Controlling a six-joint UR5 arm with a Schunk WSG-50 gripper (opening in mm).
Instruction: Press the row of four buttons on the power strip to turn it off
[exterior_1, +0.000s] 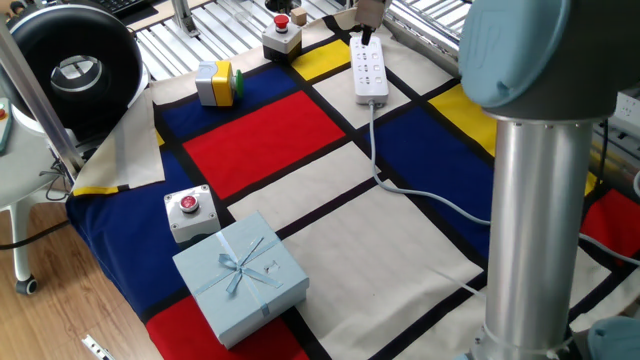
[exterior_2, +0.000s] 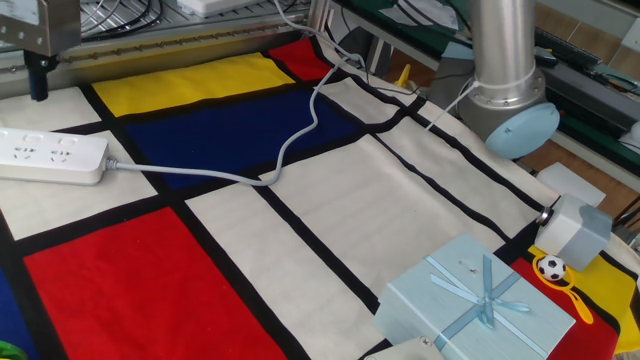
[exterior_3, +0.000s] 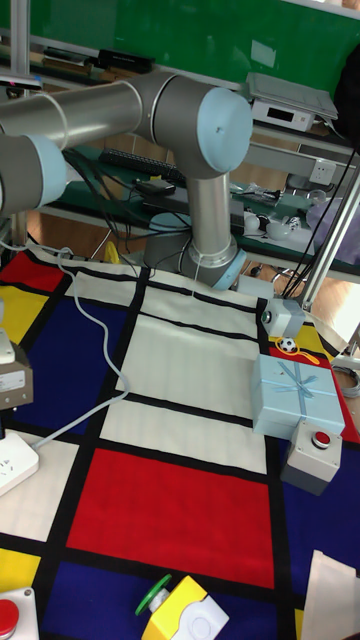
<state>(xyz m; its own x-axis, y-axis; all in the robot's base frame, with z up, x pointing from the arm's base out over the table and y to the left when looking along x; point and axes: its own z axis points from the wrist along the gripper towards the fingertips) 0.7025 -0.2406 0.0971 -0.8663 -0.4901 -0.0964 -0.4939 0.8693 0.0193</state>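
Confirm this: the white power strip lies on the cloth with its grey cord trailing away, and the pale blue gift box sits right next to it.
Wrong on the gift box. One fixed view shows it at the near corner of the cloth, far from the power strip, beside a grey box with a red button. The cord part is right.
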